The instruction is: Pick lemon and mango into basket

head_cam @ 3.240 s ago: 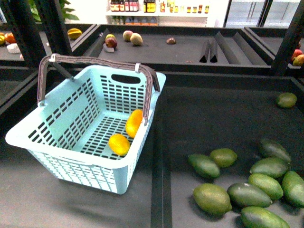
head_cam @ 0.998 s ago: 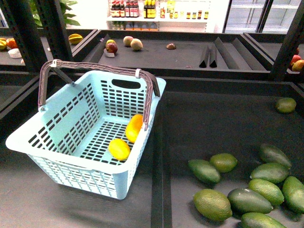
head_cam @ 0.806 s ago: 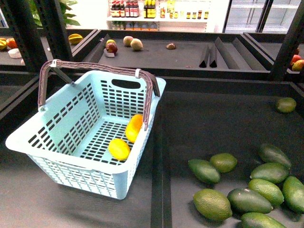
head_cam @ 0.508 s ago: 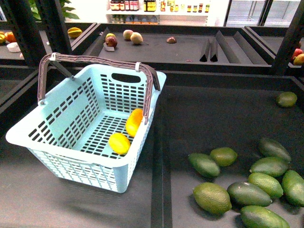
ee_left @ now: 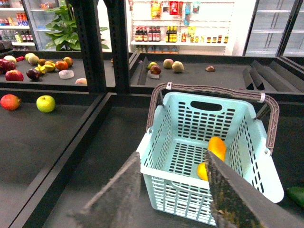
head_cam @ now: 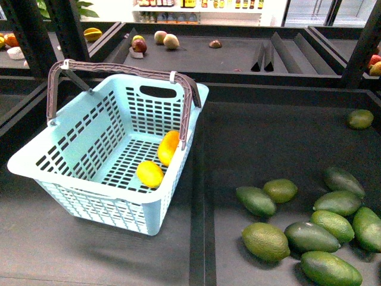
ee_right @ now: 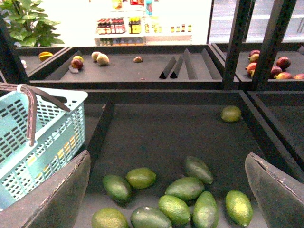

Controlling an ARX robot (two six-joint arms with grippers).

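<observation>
Inside basket: one lemon, one mango.

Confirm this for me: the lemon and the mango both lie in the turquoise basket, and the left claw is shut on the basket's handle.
Not quite. The lemon and mango do lie in the basket, but the left claw is open and holds nothing; its fingers hang apart, short of the basket and clear of the handle. The left wrist view shows it.

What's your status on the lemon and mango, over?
Both pincers, left and right, open, empty. Lemon and mango already in basket. Nothing in the way.
</observation>
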